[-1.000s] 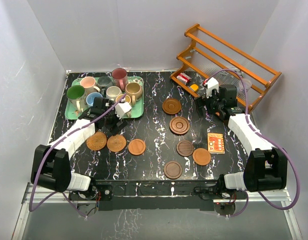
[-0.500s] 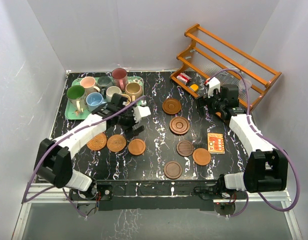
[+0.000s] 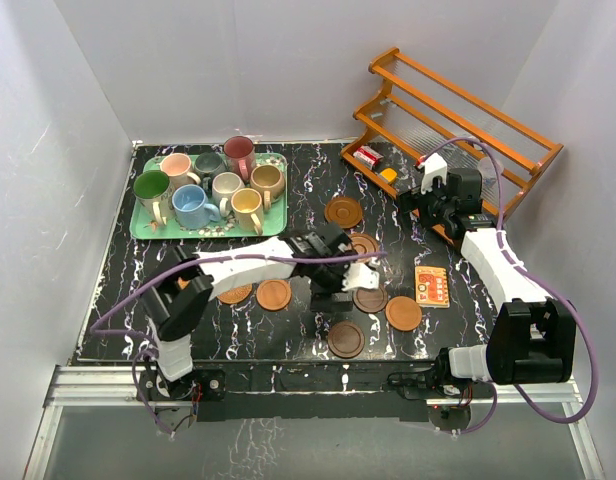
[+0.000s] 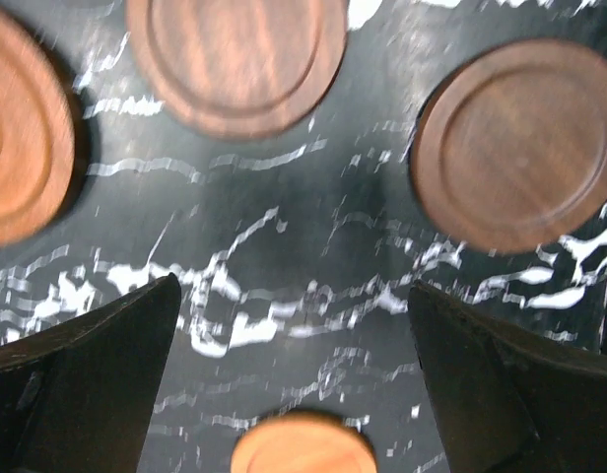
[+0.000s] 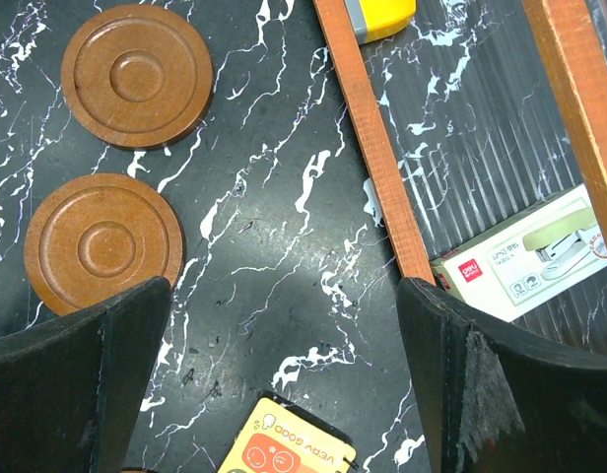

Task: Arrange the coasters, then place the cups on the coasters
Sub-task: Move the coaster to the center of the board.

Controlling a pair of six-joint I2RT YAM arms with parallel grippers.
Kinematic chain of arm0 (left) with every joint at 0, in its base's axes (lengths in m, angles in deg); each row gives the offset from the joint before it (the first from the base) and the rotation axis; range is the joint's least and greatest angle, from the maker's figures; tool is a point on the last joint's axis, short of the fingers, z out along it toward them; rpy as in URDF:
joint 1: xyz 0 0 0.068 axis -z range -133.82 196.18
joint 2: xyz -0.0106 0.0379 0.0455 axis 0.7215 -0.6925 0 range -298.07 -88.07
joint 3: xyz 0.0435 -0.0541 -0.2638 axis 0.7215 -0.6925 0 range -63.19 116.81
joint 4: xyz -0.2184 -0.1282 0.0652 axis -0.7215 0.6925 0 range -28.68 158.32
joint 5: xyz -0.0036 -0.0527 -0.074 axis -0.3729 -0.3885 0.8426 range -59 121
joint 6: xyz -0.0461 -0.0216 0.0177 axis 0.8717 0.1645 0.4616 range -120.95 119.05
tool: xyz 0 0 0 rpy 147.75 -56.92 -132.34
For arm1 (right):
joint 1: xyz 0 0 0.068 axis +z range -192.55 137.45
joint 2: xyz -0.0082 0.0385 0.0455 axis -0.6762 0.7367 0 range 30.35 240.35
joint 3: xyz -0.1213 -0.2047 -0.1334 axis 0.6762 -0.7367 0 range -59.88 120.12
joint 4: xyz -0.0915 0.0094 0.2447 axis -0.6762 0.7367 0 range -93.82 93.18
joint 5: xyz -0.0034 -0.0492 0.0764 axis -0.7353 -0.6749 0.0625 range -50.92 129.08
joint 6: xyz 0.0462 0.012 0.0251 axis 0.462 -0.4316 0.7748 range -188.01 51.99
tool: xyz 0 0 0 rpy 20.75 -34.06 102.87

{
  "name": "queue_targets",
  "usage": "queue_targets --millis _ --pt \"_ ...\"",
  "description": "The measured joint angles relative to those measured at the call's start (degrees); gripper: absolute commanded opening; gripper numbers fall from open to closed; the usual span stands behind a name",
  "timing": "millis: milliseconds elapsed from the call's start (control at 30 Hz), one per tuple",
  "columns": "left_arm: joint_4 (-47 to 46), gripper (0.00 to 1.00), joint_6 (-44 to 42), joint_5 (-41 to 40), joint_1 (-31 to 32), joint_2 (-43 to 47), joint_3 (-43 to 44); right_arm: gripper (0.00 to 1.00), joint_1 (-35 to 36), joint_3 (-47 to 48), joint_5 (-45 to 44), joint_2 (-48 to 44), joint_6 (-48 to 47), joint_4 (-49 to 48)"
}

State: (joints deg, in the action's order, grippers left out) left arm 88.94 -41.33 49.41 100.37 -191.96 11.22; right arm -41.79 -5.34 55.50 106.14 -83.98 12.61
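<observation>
Several cups (image 3: 193,205) stand on the green tray (image 3: 276,226) at the back left. Round coasters lie flat on the black marble table: tan ones (image 3: 273,294) front left, dark wooden ones (image 3: 346,339) in the middle. My left gripper (image 3: 336,292) reaches across to the middle of the table. In its wrist view the left gripper (image 4: 294,291) is open over bare marble, with dark coasters (image 4: 520,148) ahead and a tan coaster (image 4: 303,445) at the bottom edge. My right gripper (image 3: 408,203) (image 5: 284,286) is open and empty beside two ringed brown coasters (image 5: 101,241).
An orange wooden rack (image 3: 458,110) stands at the back right, its bottom rail (image 5: 372,148) close to my right fingers, with a stapler box (image 5: 525,256) inside. A square orange card (image 3: 431,285) (image 5: 284,448) lies on the table near the right arm.
My left arm has swung from in front of the tray rightwards to the middle coasters, with its jaws now fully wide. The right arm has barely shifted.
</observation>
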Motion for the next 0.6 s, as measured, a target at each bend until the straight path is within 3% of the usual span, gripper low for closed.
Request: queue_targets --millis 200,600 --pt "-1.5 0.98 4.2 -0.9 4.8 -7.5 7.3 0.98 -0.1 0.0 -0.3 -0.4 0.5 -0.1" --pt "-8.5 0.99 23.4 -3.8 7.7 -16.0 20.6 0.98 -2.5 0.0 -3.5 -1.2 3.5 -1.2"
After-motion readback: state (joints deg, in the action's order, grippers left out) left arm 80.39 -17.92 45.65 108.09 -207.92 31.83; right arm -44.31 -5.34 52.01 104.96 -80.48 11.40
